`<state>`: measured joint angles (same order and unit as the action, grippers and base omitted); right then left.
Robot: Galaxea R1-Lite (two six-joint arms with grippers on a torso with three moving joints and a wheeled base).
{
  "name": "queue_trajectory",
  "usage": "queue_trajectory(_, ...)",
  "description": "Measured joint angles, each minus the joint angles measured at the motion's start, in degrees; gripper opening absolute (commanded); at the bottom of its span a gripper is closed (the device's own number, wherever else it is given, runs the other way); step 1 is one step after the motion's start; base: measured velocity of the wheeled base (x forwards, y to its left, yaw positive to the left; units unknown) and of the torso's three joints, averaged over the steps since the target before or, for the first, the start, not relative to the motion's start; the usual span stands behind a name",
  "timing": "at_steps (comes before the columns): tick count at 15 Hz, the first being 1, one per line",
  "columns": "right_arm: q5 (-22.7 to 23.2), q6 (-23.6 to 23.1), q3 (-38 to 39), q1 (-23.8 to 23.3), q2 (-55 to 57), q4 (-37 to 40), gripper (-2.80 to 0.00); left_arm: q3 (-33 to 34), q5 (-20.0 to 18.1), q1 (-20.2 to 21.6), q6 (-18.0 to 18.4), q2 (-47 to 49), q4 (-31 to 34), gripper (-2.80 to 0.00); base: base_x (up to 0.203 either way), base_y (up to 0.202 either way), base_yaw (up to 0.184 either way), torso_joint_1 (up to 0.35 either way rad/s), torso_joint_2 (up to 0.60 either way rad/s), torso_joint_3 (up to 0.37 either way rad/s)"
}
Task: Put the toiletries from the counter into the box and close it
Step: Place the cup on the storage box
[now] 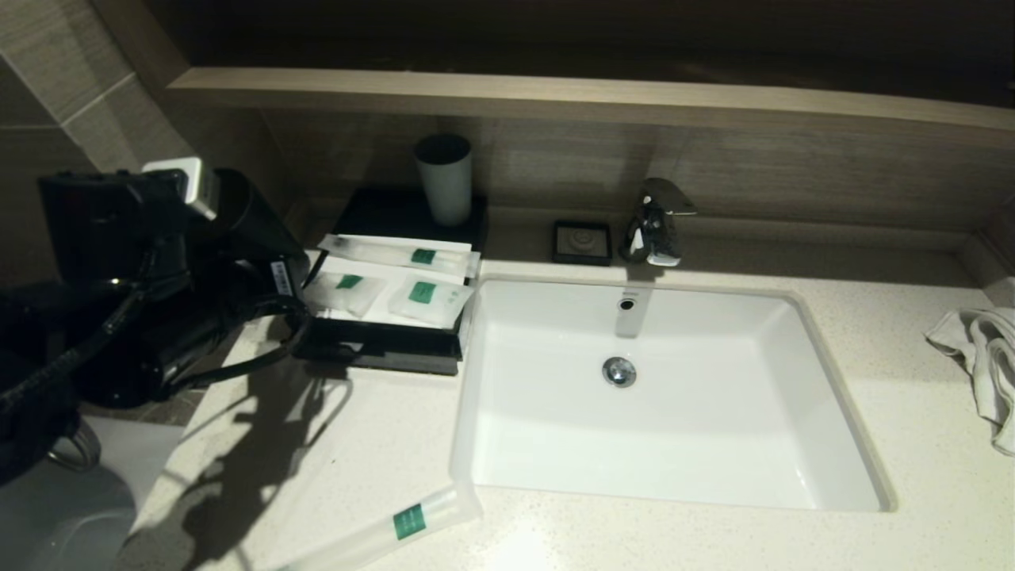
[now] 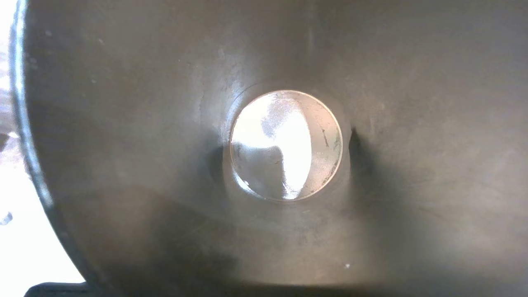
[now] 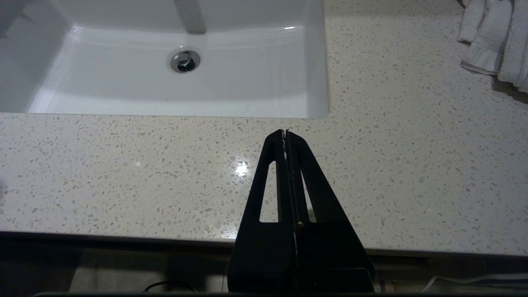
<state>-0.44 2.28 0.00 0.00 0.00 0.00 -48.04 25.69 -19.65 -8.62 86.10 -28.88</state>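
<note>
My left claw (image 1: 258,238) is up at the left end of the counter (image 1: 333,444), just beside the box (image 1: 381,350). Its wrist view is filled by a black hair dryer, dark around a bright round patch. Its fingers stand about half open, with the hair dryer gripped between them. My right claw (image 3: 285,134) is closed, fingers pressed together and empty, over the front edge of the counter before the sink (image 3: 165,90).

Three of the toiletries lie on the box's white panel: a long packet (image 1: 392,254) along the back and two small pouches (image 1: 345,289) (image 1: 428,297) side by side in front of it. The other long packet (image 1: 396,523) lies at a slant on the counter near its front edge, just off the sink's front left corner.

A grey tumbler (image 1: 444,178) stands upright behind the packets. A small black dish (image 1: 583,242) sits beside the tap (image 1: 654,222), and a white towel (image 1: 979,357) lies crumpled at the far right.
</note>
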Motion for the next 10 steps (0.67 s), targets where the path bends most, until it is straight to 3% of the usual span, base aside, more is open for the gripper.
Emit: queue_trajectory(10, 0.02, -0.01, 0.00, 0.00, 0.00, 0.00, -2.80, -8.80, -0.04, -2.82, 0.33, 8.60, 2.80, -2.80, 0.000, 0.000, 0.000, 0.000, 0.00, 0.000)
